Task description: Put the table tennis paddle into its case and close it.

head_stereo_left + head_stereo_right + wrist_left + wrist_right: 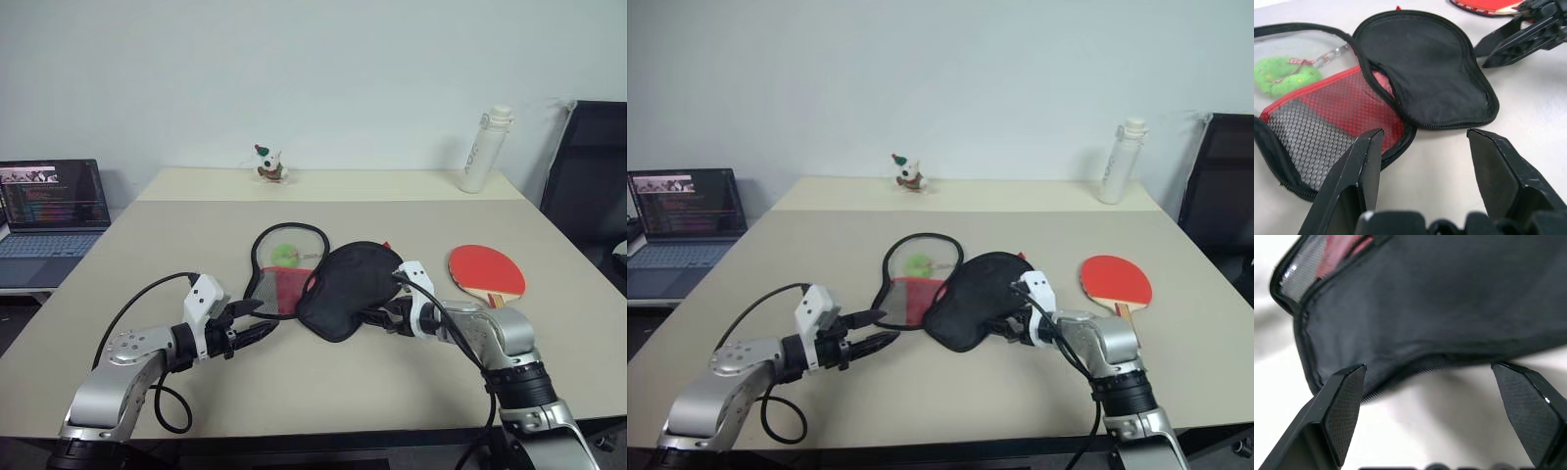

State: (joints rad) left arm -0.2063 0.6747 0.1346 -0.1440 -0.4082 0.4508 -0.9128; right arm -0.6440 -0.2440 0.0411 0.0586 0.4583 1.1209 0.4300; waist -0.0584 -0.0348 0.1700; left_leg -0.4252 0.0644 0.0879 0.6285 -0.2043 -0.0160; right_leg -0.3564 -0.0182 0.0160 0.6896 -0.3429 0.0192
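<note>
Your left gripper (257, 330) stood parted, empty, just short of the case (323, 279), unzipped on the bench (147, 245). Right gripper (377, 318) gaped wide at its black flap's edge, gripping nothing. Green charm (285, 255) lay inside the open half. Paddle (487, 270) rested apart, beyond your right arm, handle partly hidden.

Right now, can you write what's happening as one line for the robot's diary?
case: unzipped, lying open on table | paddle: outside case, to its right | left pincer: open, empty | right pincer: open, at black flap
</note>
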